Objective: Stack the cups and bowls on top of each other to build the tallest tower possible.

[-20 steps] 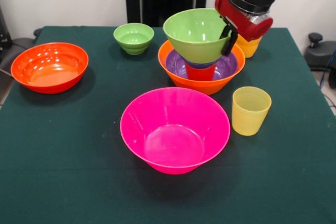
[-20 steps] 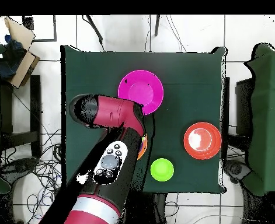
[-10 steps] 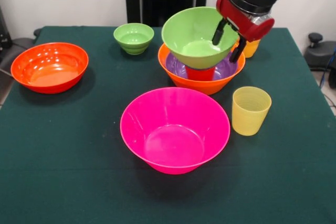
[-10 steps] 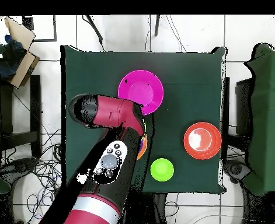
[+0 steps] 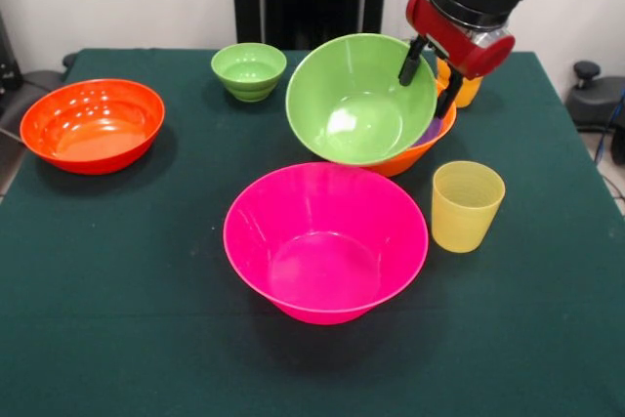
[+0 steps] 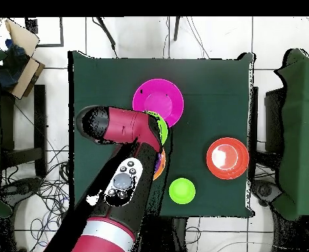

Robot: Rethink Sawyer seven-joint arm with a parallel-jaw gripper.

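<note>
The medium green bowl (image 5: 359, 99) is tipped strongly toward the near side, its opening facing the camera, and it leans on the large orange bowl (image 5: 422, 149) that is the base of the tower, far and right of centre on the table (image 5: 117, 319). The gripper (image 5: 431, 75) is at the bowl's far right rim with its fingers spread, one inside the rim and one outside, and they do not seem to pinch it. I think the step is to seat this bowl level on the stack, so the rim should be pushed back upright or gripped again before letting go. The large pink bowl (image 5: 325, 239) stands just near, a yellow cup (image 5: 466, 205) at the right. No brand, label or writing can be read.
</note>
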